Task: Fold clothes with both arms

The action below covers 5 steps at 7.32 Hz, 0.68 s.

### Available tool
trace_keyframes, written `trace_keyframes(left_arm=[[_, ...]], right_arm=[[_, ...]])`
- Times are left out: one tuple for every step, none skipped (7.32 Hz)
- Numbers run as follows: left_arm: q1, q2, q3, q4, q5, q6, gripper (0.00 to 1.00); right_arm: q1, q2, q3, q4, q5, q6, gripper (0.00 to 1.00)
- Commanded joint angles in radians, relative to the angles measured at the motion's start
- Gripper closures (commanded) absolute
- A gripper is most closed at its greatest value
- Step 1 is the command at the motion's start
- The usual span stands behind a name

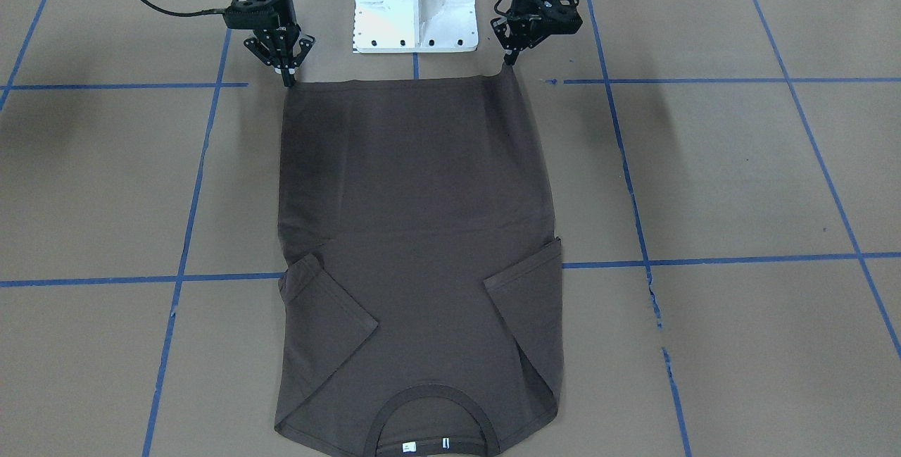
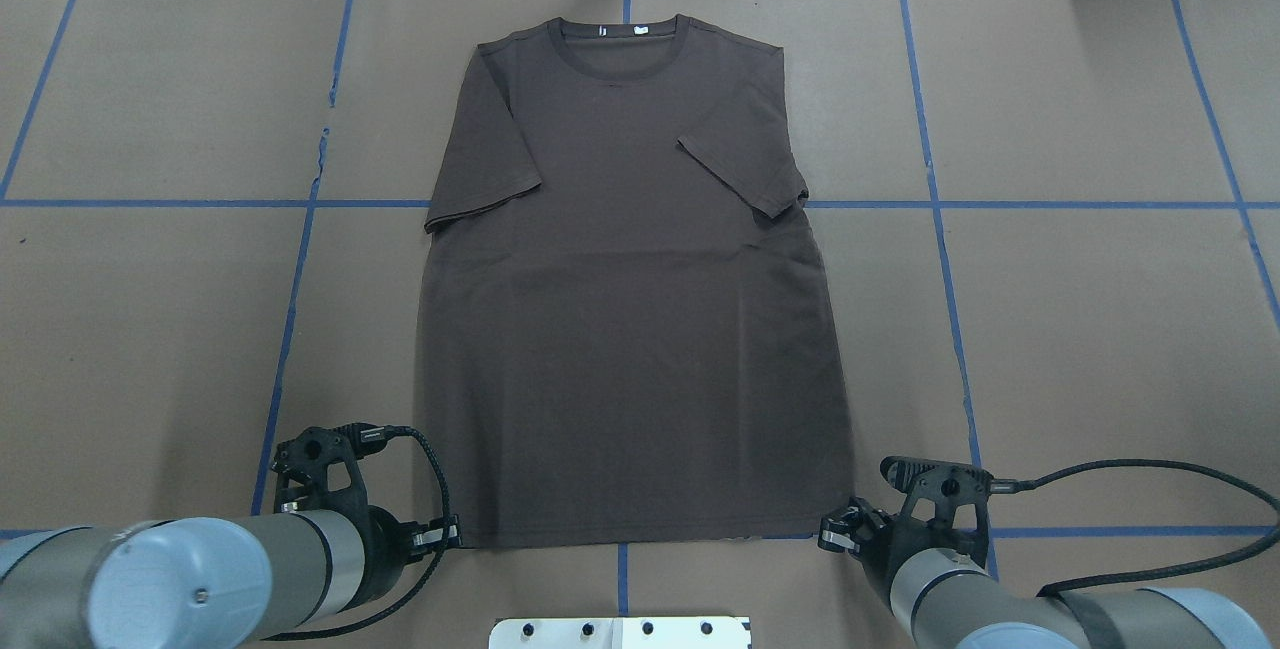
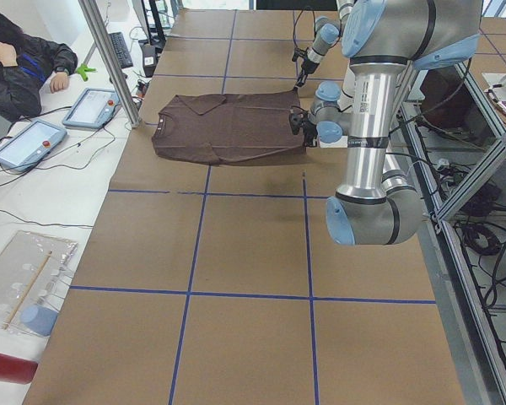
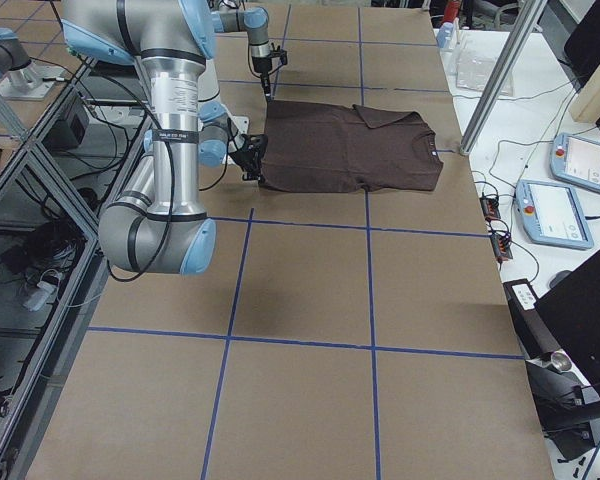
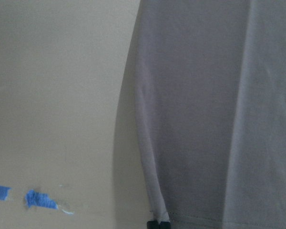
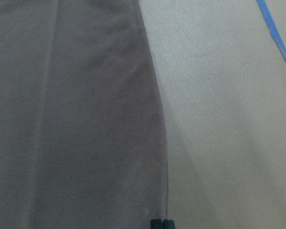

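The dark brown T-shirt (image 1: 415,232) (image 2: 630,329) lies spread on the brown table, its collar (image 2: 620,44) at the far end and both sleeves turned in over the body. My left gripper (image 1: 508,61) (image 2: 455,532) is shut on the near hem corner on its side, and its tips (image 5: 158,223) pinch the cloth edge. At the other near hem corner, my right gripper (image 1: 287,80) (image 2: 828,532) is shut on the fabric too, its tips (image 6: 162,223) closed on the hem. Both corners look slightly raised. The side views show the shirt (image 3: 228,126) (image 4: 350,150) between the arms.
The white pedestal base (image 1: 415,6) stands between the arms, just behind the hem. Blue tape lines (image 2: 300,259) grid the table. A person (image 3: 17,67) sits beyond the far edge beside tablets (image 3: 93,105). A metal post (image 3: 110,59) rises at that edge.
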Motion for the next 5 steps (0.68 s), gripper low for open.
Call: trace_keyframes(left_arm=[[0.0, -0.016, -0.246, 0.246, -0.081, 0.003, 1.0], [-0.001, -0.049, -0.393, 0.409, -0.122, 0.0, 1.0], [-0.015, -0.089, -0.468, 0.518, -0.156, 0.0, 1.0], [-0.033, -0.112, -0.456, 0.536, -0.174, 0.008, 1.0], [-0.08, -0.125, -0.435, 0.536, -0.175, 0.084, 1.0]], right_arm=[[-0.005, -0.01, 0.239, -0.197, 0.07, 0.001, 1.0], [-0.03, -0.007, 0.374, -0.309, 0.097, 0.002, 1.0], [-0.033, 0.007, 0.481, -0.43, 0.133, 0.002, 1.0], [0.008, 0.078, 0.487, -0.486, 0.166, -0.001, 1.0], [0.065, 0.152, 0.474, -0.559, 0.203, -0.014, 1.0]])
